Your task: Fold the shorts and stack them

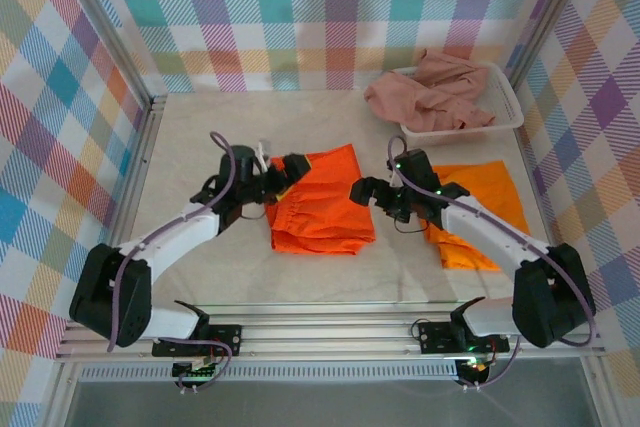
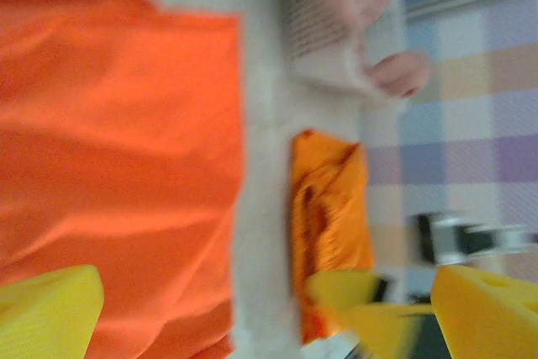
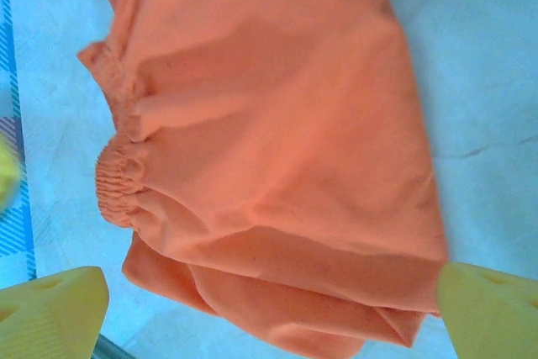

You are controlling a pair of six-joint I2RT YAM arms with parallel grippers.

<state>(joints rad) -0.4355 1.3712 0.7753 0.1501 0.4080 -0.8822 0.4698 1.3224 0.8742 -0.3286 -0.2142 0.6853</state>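
We reckon the middle orange shorts [image 1: 318,202] and the right orange shorts [image 1: 480,209] are folded but unstacked on the table [image 1: 200,132]. The pink shorts [image 1: 430,92] wait in the basket [image 1: 512,107]. Both arms' jaws are spread and empty.

Three shorts [image 1: 318,209] [image 1: 487,195] [image 1: 430,92], one white basket [image 1: 470,130]

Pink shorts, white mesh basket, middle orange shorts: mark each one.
pink shorts [image 1: 435,95]: top external view, middle of the bunched cloth.
white mesh basket [image 1: 465,130]: top external view, near wall.
middle orange shorts [image 1: 320,202]: top external view, centre of the cloth.
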